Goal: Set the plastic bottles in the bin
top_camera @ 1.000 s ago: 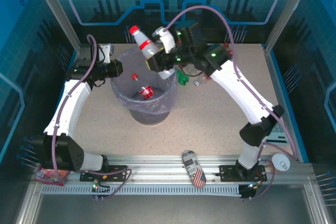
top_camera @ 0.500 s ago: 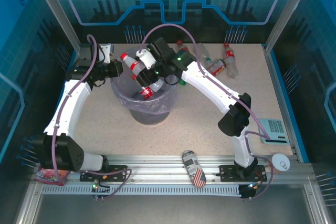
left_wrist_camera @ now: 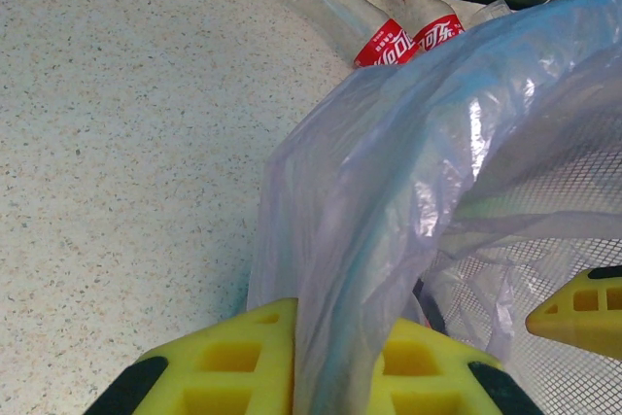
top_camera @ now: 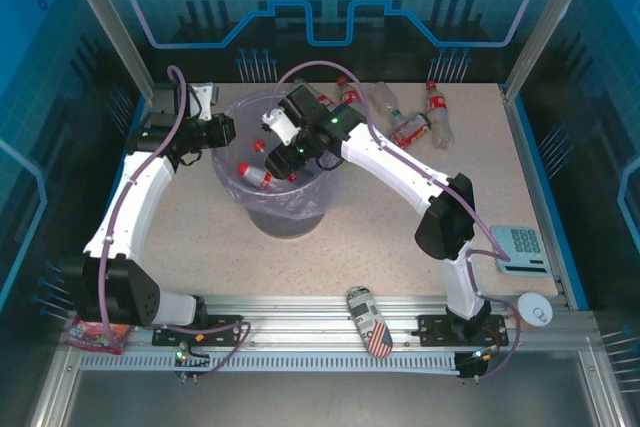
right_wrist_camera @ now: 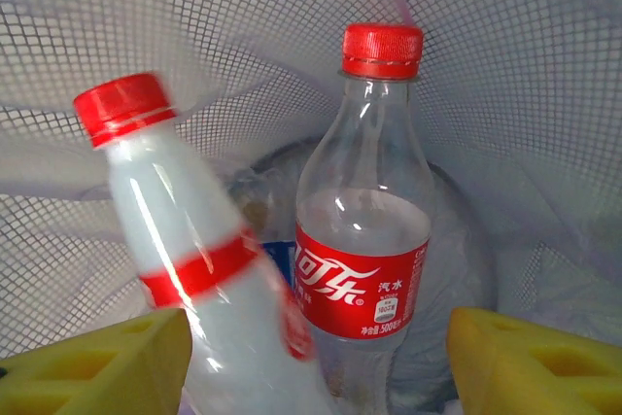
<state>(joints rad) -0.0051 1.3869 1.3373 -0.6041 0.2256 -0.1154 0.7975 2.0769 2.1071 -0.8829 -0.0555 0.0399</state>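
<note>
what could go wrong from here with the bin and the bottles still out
1. The left gripper is shut on the bag liner at the rim of the bin; a pull could drag the liner off or tip the bin.
2. The right gripper hangs open inside the bin beside a blurred bottle; lifting out may snag the liner.
3. The bottles on the table lie bunched at the far edge; grabbing one may send neighbours rolling.

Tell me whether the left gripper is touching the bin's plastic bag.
Touching. The left wrist view shows the left gripper with its yellow fingers shut on a fold of the bag, the film pinched between them.
</note>
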